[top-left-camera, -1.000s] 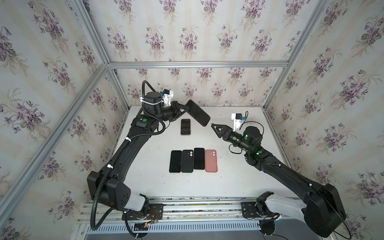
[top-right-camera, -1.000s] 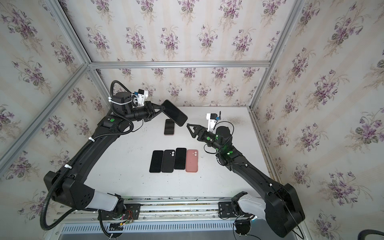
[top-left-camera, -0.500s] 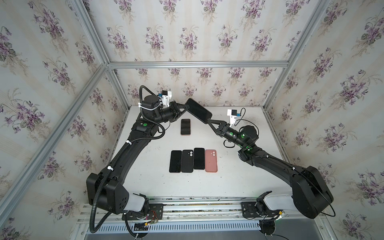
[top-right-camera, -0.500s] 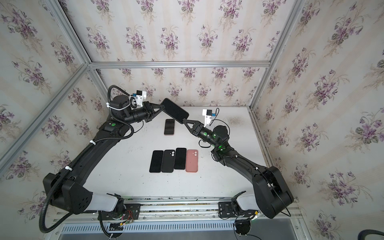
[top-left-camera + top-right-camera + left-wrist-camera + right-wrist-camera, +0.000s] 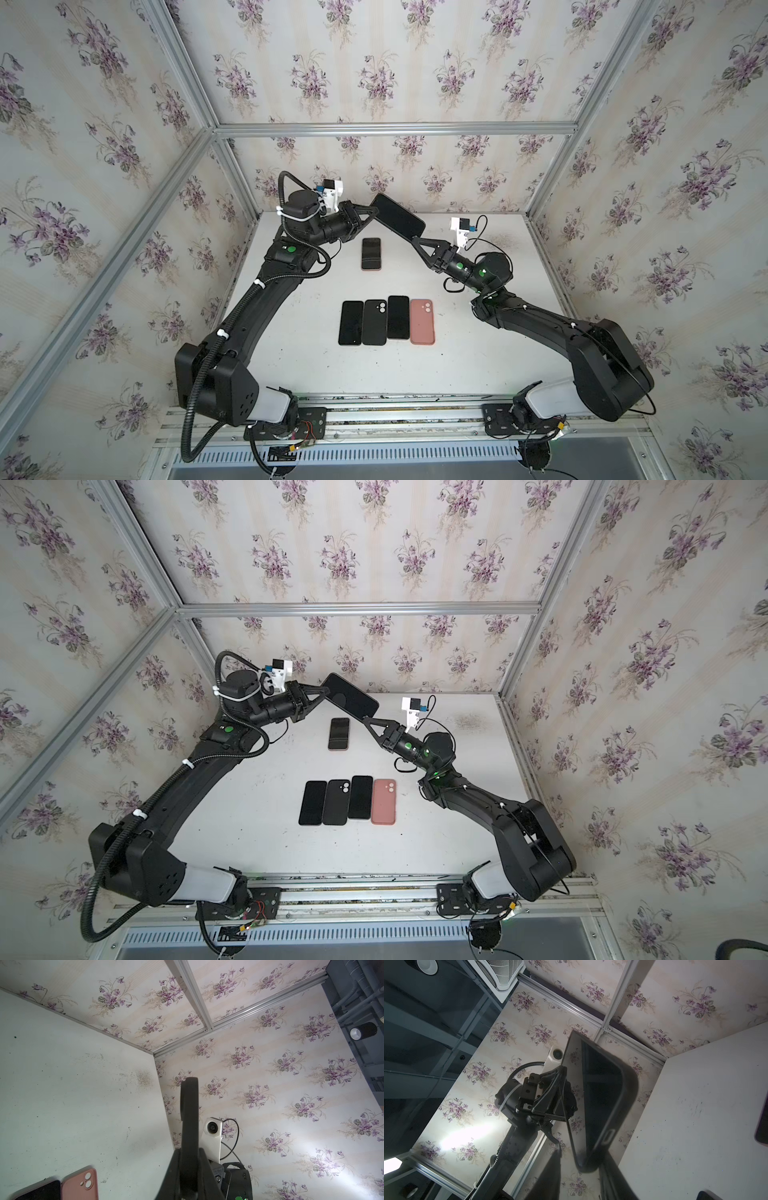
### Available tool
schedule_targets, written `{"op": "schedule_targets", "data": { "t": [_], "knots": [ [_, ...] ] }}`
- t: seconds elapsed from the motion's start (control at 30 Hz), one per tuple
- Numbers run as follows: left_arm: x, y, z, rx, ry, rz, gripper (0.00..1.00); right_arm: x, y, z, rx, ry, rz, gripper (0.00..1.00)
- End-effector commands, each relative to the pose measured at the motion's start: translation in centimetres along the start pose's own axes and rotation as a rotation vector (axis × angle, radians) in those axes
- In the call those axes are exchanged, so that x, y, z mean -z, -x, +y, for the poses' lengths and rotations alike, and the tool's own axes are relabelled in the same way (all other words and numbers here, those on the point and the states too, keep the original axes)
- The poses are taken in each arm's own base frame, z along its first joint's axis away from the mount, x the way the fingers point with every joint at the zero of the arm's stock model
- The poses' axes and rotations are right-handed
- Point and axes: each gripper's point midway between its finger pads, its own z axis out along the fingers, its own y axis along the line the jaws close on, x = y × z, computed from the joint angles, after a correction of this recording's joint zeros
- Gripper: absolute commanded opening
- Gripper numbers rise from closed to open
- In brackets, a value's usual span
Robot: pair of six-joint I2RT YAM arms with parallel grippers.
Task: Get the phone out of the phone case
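Note:
A black phone (image 5: 397, 216) (image 5: 349, 696) in a black phone case (image 5: 627, 1088) hangs tilted above the back of the table in both top views. My left gripper (image 5: 372, 210) (image 5: 324, 692) (image 5: 190, 1153) is shut on its far-left end; the left wrist view shows the phone (image 5: 190, 1115) edge-on between the jaws. My right gripper (image 5: 415, 240) (image 5: 365, 720) (image 5: 581, 1167) straddles the opposite lower end. Its jaws stand either side of the phone (image 5: 600, 1095), one finger (image 5: 608, 1169) against the case and a gap beside the other finger (image 5: 554, 1167).
Below the raised phone, a dark phone in a pinkish case (image 5: 371, 253) lies on the white table (image 5: 478, 353). A row of several phones and cases lies mid-table, ending in a pink case (image 5: 422, 322) (image 5: 80, 1185). Flowered walls enclose three sides.
My right gripper has moved up and left to the phone's free end, and its jaws have narrowed around it. The left gripper has lifted the phone slightly.

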Motion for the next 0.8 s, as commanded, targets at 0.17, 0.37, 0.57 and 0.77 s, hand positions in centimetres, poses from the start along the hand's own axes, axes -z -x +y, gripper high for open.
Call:
{"op": "schedule_targets", "data": {
  "t": [0.17,0.37,0.57,0.77],
  "knots": [
    [0.0,0.9,-1.4,-0.038,-0.056,-0.032,0.00,-0.4,0.5,2.6,0.032,0.104,0.000,0.28],
    [-0.1,1.0,-1.3,-0.039,-0.052,-0.035,0.00,-0.4,0.2,2.1,0.017,0.110,0.002,0.16],
    [-0.2,1.0,-1.2,-0.026,-0.052,-0.030,0.00,-0.4,0.1,2.1,0.023,0.131,0.005,0.04],
    [-0.3,0.9,-1.9,0.010,-0.076,-0.005,0.00,0.0,-1.4,2.2,0.131,0.162,0.068,0.03]
  ]
}}
